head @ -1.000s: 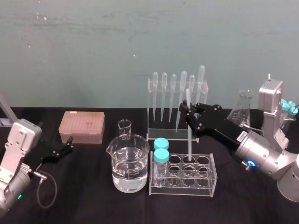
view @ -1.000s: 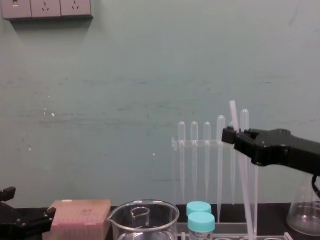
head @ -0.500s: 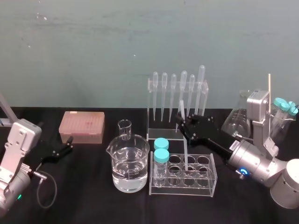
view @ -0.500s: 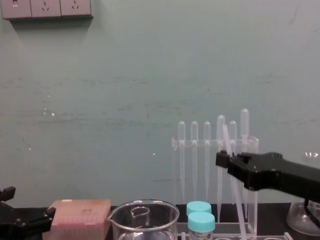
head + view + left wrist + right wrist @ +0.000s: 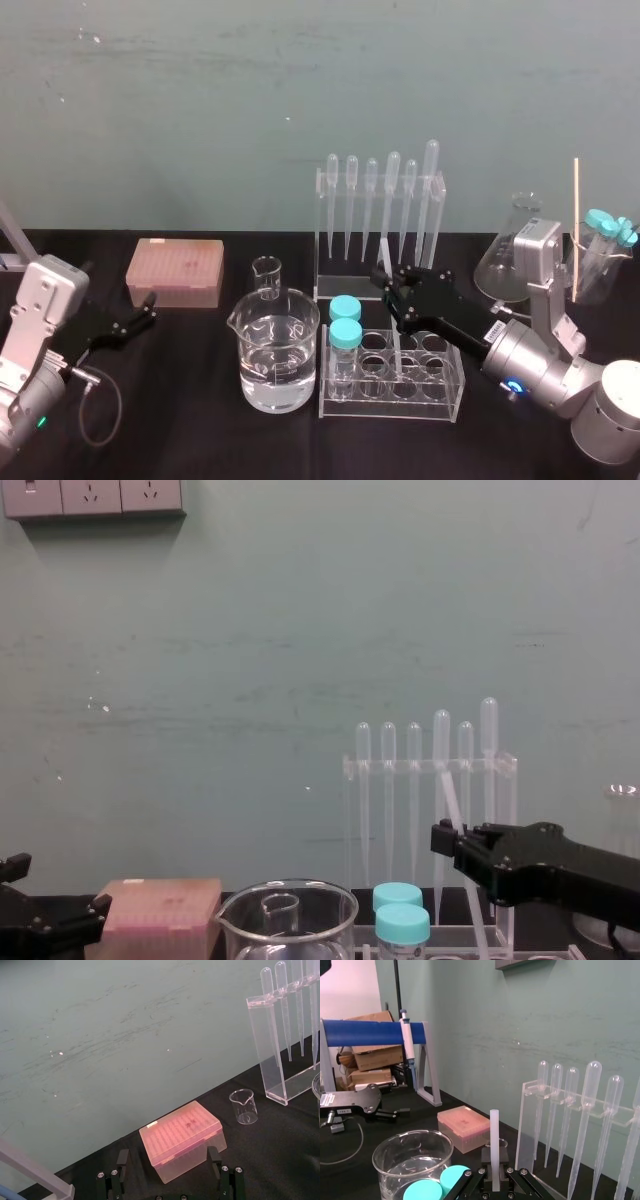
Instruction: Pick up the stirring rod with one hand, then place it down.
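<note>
The stirring rod (image 5: 385,252) is a thin translucent-white stick, slightly tilted, with its lower end down inside a hole of the clear test-tube rack (image 5: 445,388). My right gripper (image 5: 389,284) is shut on it just above the rack, and a short length of rod sticks up above the fingers. In the right wrist view the stirring rod (image 5: 494,1130) rises straight from between the black fingers of the right gripper (image 5: 493,1174). From the chest the stirring rod (image 5: 450,802) leans left above the right gripper (image 5: 449,839). My left gripper (image 5: 142,314) rests open at the far left.
A pipette stand (image 5: 381,205) with several bulb pipettes is right behind the rack. Two blue-capped tubes (image 5: 345,322) fill the rack's left end. A large beaker of water (image 5: 276,352), a small beaker (image 5: 266,275) and a pink tip box (image 5: 175,272) lie left; a flask (image 5: 518,245) is right.
My right gripper has come down and toward the rack with the rod, so the rod's lower end now sits deeper in a rack hole. The left arm has not moved.
</note>
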